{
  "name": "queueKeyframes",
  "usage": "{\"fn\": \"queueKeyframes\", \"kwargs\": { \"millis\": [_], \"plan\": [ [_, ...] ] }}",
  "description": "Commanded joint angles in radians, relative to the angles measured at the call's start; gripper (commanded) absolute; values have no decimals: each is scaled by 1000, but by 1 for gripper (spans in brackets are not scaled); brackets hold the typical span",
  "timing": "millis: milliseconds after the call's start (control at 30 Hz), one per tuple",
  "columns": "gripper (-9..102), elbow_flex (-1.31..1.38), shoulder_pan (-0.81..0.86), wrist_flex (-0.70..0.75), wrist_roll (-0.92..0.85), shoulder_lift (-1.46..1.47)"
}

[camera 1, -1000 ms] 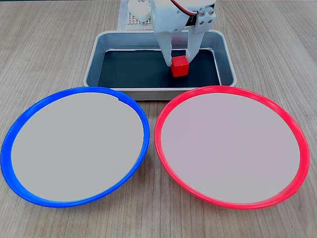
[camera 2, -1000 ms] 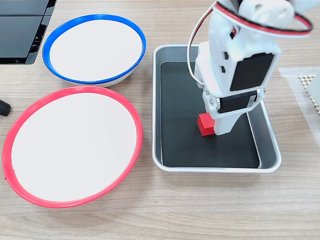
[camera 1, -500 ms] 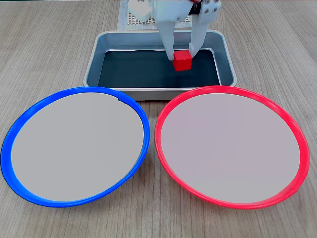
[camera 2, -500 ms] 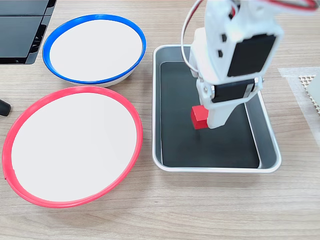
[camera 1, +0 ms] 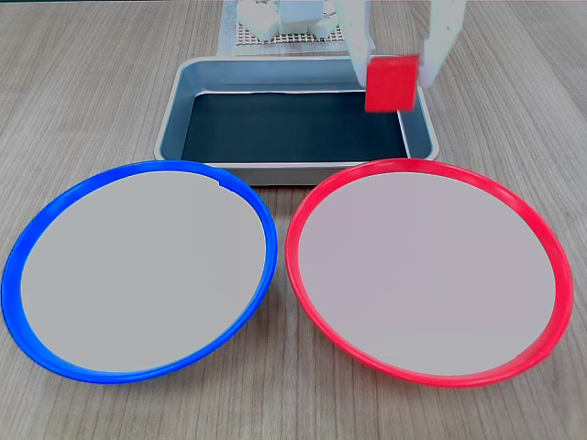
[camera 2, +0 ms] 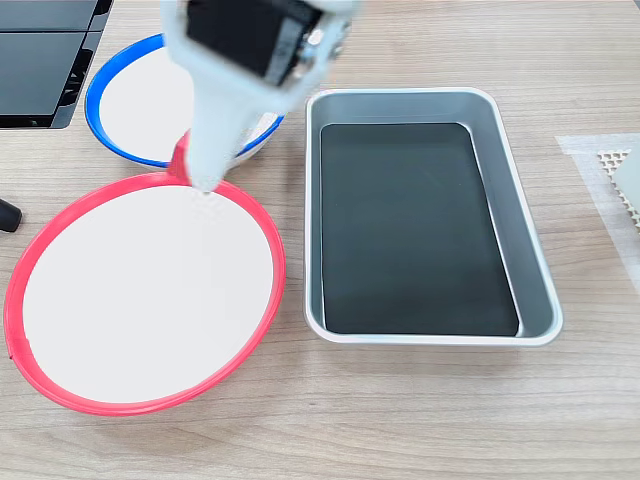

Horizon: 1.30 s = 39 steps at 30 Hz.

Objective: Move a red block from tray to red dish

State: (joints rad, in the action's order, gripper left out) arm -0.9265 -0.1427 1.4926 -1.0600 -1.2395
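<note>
red block clamped in gripper, lifted clear of tray, apparently nearing red dish rim. pickup done; lowering and release left.

Bright, even light; faint shadows; arm blurred, perhaps motion; tray rim glints.

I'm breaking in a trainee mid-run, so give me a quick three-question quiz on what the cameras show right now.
1. True or false: the red block lies on the tray floor.
2. What grips the block? A) gripper B) a hand C) nothing
3. Fill in: beside the red dish sits a ____-rimmed dish.

Key: 1 false, it is held up in the air; 2 A; 3 blue.
</note>
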Motion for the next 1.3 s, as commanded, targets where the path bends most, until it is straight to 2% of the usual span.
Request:
{"fn": "queueKeyframes", "kwargs": {
  "millis": [0, 233, 300, 367, 433, 600, 733, 867, 967, 1067, 1133, 1267],
  "plan": [
    [0, 179, 15, -72, 29, 164],
    [0, 258, 29, -218, -40, 453],
    [6, 252, 35, -261, -64, 483],
    [20, 225, 38, -307, -95, 486],
    [27, 215, 40, -330, -95, 474],
    [30, 158, 31, -380, -48, 367],
    [25, 37, 21, -492, 149, 164],
    [0, -293, 28, -828, 388, -150],
    [0, -532, 49, -1055, 630, -382],
    [0, -746, 95, -1195, 913, -600],
    [0, -919, 133, -1172, 1046, -795],
    [0, -1138, 187, -1075, 1169, -1009]
  ]
}}
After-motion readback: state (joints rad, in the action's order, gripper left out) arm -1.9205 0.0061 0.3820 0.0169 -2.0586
